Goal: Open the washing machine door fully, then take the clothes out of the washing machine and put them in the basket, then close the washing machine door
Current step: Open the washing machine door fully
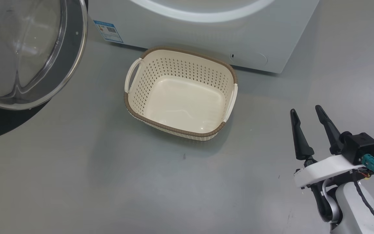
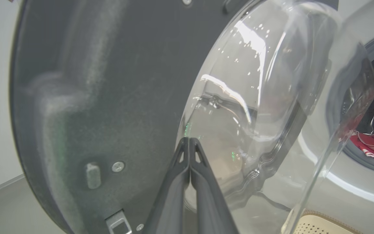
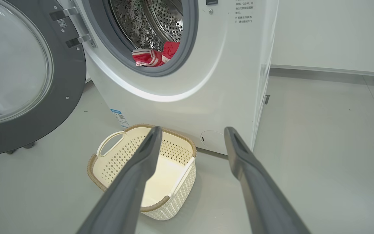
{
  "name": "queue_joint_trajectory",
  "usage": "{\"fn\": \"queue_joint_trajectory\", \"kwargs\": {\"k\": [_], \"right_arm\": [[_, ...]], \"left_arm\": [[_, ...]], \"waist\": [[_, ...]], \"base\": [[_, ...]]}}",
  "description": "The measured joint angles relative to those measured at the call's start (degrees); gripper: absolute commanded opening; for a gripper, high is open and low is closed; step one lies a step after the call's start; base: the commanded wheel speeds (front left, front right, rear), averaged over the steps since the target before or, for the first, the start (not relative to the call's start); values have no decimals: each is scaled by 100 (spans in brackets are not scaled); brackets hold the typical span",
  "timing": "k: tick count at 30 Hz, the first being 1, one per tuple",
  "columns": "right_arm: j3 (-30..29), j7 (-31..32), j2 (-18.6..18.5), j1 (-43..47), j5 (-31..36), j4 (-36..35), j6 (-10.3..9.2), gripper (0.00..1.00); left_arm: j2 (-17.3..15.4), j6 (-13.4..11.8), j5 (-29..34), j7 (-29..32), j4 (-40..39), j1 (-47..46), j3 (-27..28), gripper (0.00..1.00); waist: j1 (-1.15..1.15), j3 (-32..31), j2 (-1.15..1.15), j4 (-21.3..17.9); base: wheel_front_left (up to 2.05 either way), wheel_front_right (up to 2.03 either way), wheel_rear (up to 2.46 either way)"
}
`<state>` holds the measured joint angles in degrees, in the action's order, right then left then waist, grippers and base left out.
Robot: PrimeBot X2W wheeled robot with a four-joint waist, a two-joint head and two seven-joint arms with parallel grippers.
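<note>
Left tool (image 2: 190, 140) clenched, close up to open door (image 2: 109, 81); right tool (image 1: 305, 109) released; I see basket (image 1: 180, 66) parked below machine (image 1: 206, 39) opening, clothes (image 3: 149, 58) inside.

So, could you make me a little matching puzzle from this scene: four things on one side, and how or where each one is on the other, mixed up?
Things:
1. basket
2. clothes
3. washing machine door
4. right gripper

States:
A. lying inside the washing machine
B. swung open
C. empty, standing on the floor
D. fingers spread apart, holding nothing

Pairs: 1-C, 2-A, 3-B, 4-D
</note>
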<state>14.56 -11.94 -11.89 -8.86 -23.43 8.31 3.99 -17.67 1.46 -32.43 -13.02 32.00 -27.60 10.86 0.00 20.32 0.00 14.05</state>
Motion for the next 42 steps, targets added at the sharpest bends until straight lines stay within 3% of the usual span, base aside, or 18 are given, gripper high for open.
{"fn": "queue_joint_trajectory", "kwargs": {"k": [16,42], "right_arm": [[-78,-149,290,120,-179,382,46,100],[-172,-200,402,592,-227,465,49,100]], "left_arm": [[337,213,379,-74,-109,696,-566,0],[1015,359,538,-121,-1090,1995,-1084,0]], "waist": [[0,-913,0,-286],[0,-1930,0,-1466]], "base": [[0,0,0],[0,0,0]]}}
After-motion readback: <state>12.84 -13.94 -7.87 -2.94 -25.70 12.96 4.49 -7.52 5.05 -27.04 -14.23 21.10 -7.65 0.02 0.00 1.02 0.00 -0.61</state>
